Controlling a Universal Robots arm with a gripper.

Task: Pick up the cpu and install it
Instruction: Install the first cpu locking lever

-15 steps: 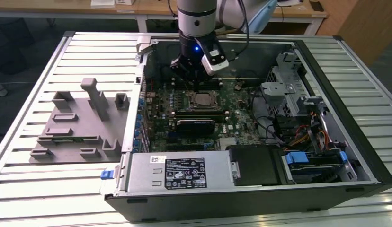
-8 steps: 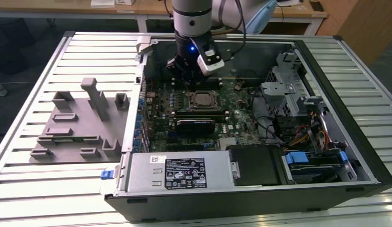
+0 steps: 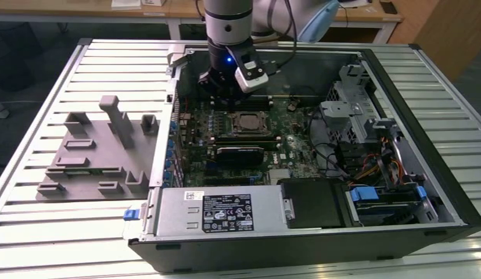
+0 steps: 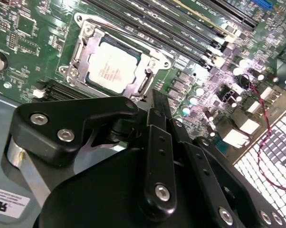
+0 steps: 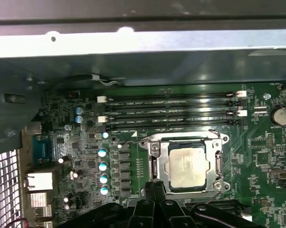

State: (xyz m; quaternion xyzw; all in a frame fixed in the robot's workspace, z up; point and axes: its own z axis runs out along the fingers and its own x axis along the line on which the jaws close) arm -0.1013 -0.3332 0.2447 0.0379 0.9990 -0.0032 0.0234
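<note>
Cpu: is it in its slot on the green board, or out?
In. In the first wrist view the cpu lies flat inside the metal socket frame.

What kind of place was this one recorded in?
Probably a lab or workshop bench for PC assembly: an open computer case lies on a slatted metal table, a grey fixture plate sits beside it, and wooden desks stand behind.

The cpu has a silvery-grey top, pale against the dark green motherboard. The gripper is mostly black. The case is black, the fixture plain grey, the table pale with ribbed stripes.
</note>
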